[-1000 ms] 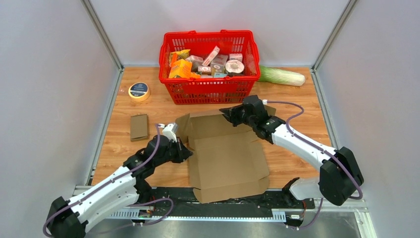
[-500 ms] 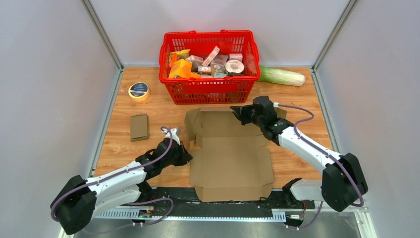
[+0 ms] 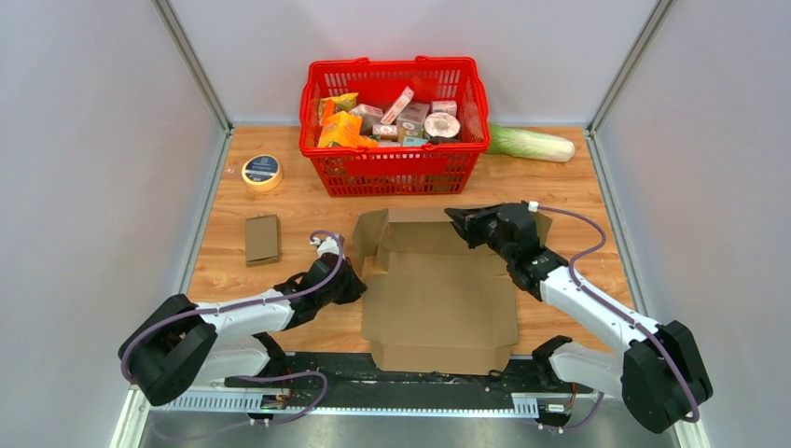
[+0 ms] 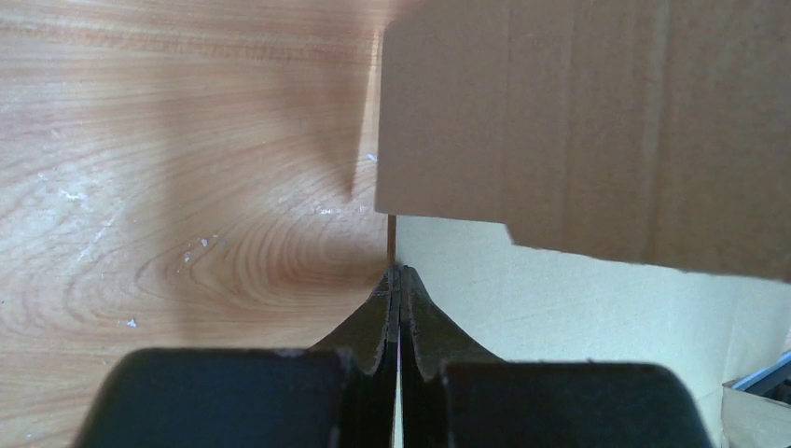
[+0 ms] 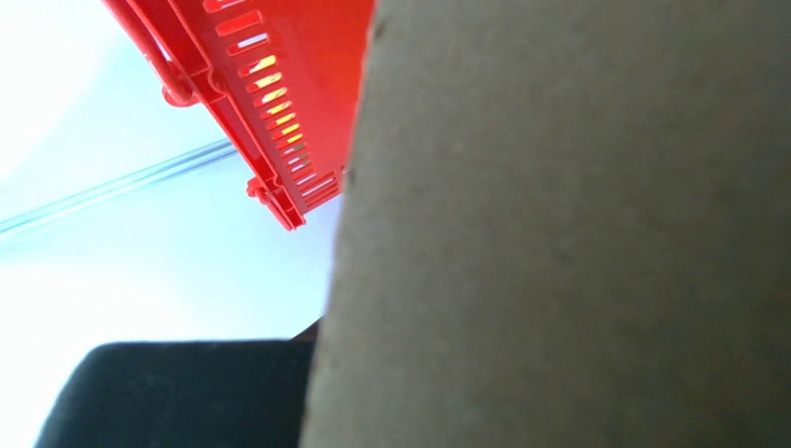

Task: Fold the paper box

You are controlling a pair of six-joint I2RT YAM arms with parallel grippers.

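Left tool [image 3: 354, 284] clenched at the edge of the paper box [image 3: 438, 303], right tool [image 3: 459, 218] clenched on its far flap

Table [image 3: 578, 187] carries: paper box [image 3: 438, 299] between left gripper [image 3: 353, 285] and right gripper [image 3: 459, 219]; basket [image 3: 401, 173], cabbage [image 3: 532, 143] beyond both; tape roll [image 3: 262, 171], card [image 3: 262, 239] left of left gripper.

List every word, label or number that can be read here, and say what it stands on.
No text here can be read.
Blue label on the tape roll: too small to read.
Printing on the packages in the red basket: too small and blurred.
The cardboard box: no print visible.
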